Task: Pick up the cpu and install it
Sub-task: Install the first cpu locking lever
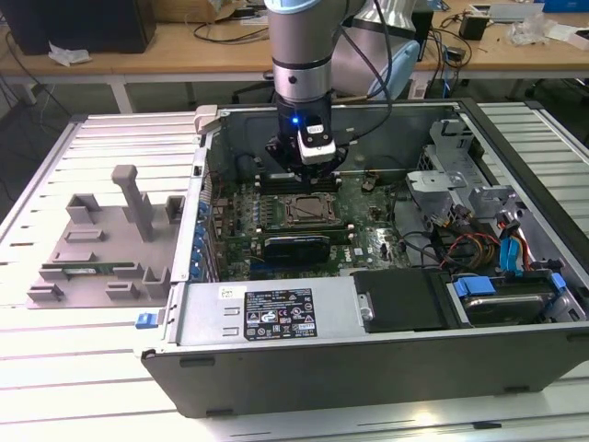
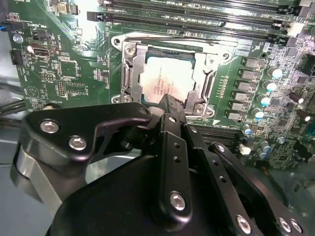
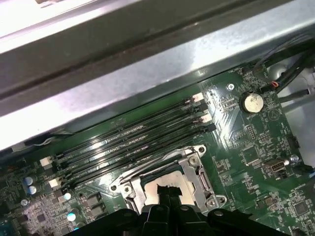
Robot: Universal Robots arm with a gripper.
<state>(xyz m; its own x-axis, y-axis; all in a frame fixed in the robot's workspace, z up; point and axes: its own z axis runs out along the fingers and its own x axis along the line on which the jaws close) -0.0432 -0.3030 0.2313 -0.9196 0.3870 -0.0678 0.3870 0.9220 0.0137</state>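
Silver-grey, the cpu (image 2: 165,81) lay seated inside the socket frame (image 2: 129,73) on your green motherboard (image 2: 64,73), memory slots (image 3: 133,142) just beside it. Your gripper (image 2: 167,105) hovered above the cpu, fingers pinched together, holding nothing.

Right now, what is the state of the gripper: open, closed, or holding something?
Gripper: closed, holding nothing, fingertips just above the cpu, which already lies in its socket.
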